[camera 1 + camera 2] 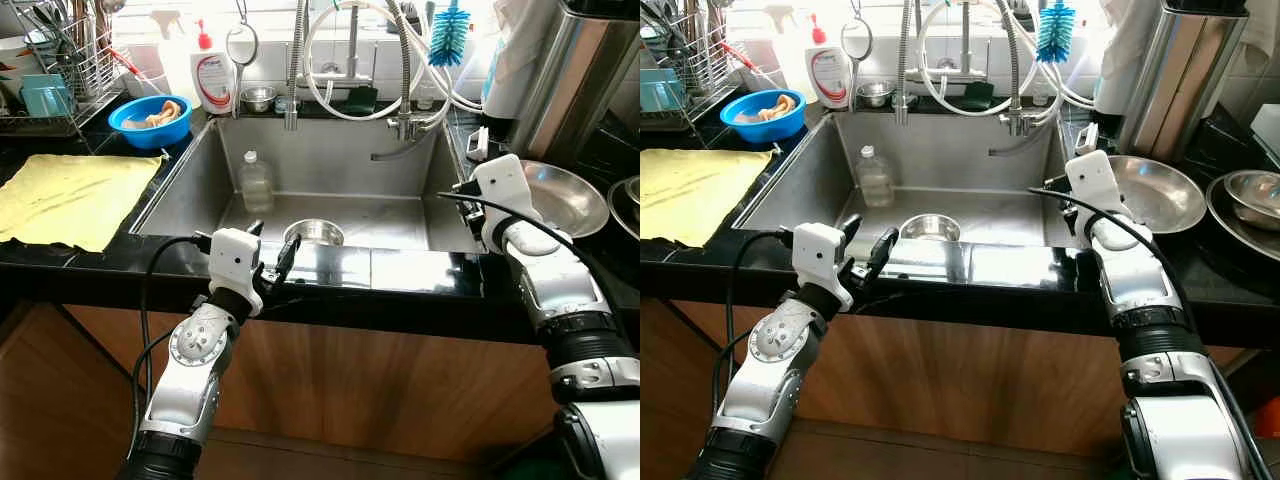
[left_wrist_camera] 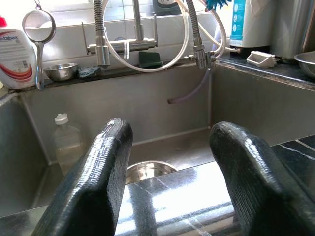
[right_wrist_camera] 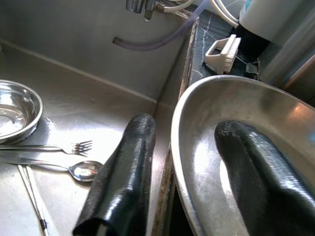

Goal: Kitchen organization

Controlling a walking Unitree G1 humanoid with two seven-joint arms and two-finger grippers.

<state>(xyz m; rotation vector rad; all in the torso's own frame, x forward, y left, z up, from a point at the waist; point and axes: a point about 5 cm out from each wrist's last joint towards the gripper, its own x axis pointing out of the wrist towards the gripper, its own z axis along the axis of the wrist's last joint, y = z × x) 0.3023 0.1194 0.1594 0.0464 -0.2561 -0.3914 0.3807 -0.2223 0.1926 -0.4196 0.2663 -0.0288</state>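
My left gripper [image 1: 272, 246] is open above the glossy black front edge of the counter, pointing into the steel sink [image 1: 190, 180]. In the sink stand a small steel bowl [image 1: 313, 232] and a clear plastic bottle [image 1: 256, 182]. A fork [image 3: 64, 147] and a spoon [image 3: 81, 169] lie on the sink floor beside the bowl. My right gripper [image 3: 187, 177] is open at the sink's right edge. Its fingers straddle the near rim of a wide steel plate [image 1: 565, 198] on the counter, one finger over the plate and one over the sink.
A yellow cloth [image 1: 70, 195], a blue bowl [image 1: 150, 120] and a dish rack [image 1: 50, 70] are on the left counter. A soap bottle [image 1: 212, 75], the faucet hoses [image 1: 350, 60] and a blue brush [image 1: 450, 35] line the back. More steel bowls [image 1: 1250, 195] sit far right.
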